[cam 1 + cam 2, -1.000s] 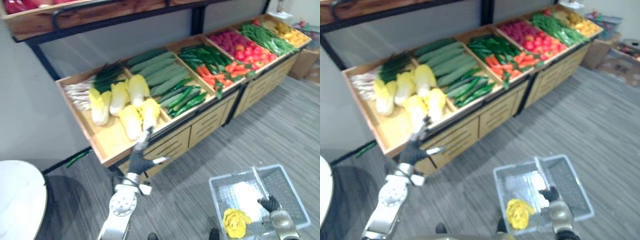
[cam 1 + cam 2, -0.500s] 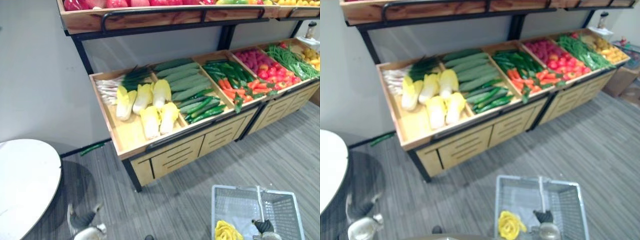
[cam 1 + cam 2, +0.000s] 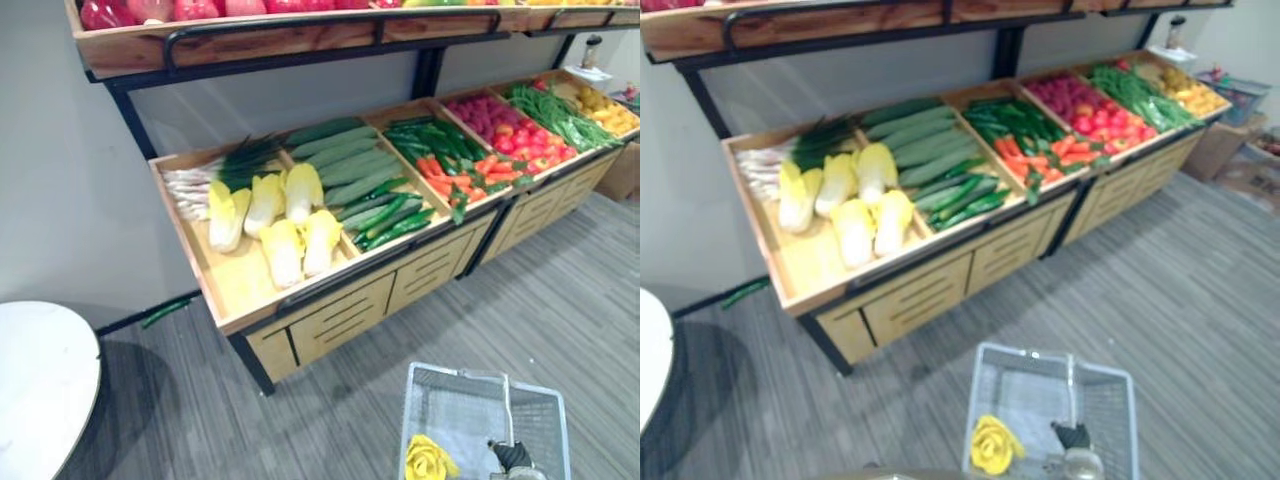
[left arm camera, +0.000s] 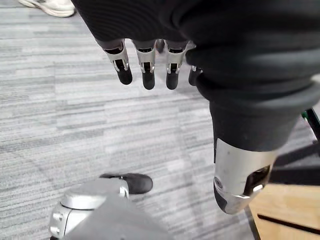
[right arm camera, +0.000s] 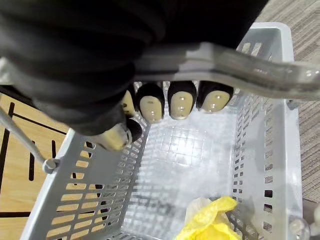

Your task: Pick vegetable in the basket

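Observation:
A grey plastic basket (image 3: pixel 445 400) hangs low at my right over the floor. My right hand (image 5: pixel 172 102) is shut on its handle (image 5: pixel 250 70), fingers curled under the bar. One yellow napa cabbage (image 3: pixel 428 458) lies in the basket's near corner, also seen as the cabbage (image 5: pixel 212 225) past my fingers. More napa cabbages (image 3: pixel 265 215) lie in the leftmost wooden bin (image 3: pixel 225 290) of the stand ahead. My left hand (image 4: pixel 146 72) hangs over the grey floor, fingers straight, holding nothing.
The stand's other bins hold cucumbers (image 3: pixel 345 160), carrots and green peppers (image 3: pixel 450 165), and tomatoes (image 3: pixel 520 135). An upper shelf (image 3: pixel 250 35) overhangs them. A white round table (image 3: pixel 40 385) stands at my left. A green vegetable (image 3: pixel 160 312) lies on the floor. A person's shoe (image 4: pixel 50 6) is nearby.
My left hand has dropped from the bin's front edge by the cabbages down to my side. The view has pulled back from the stand. The right hand keeps the basket.

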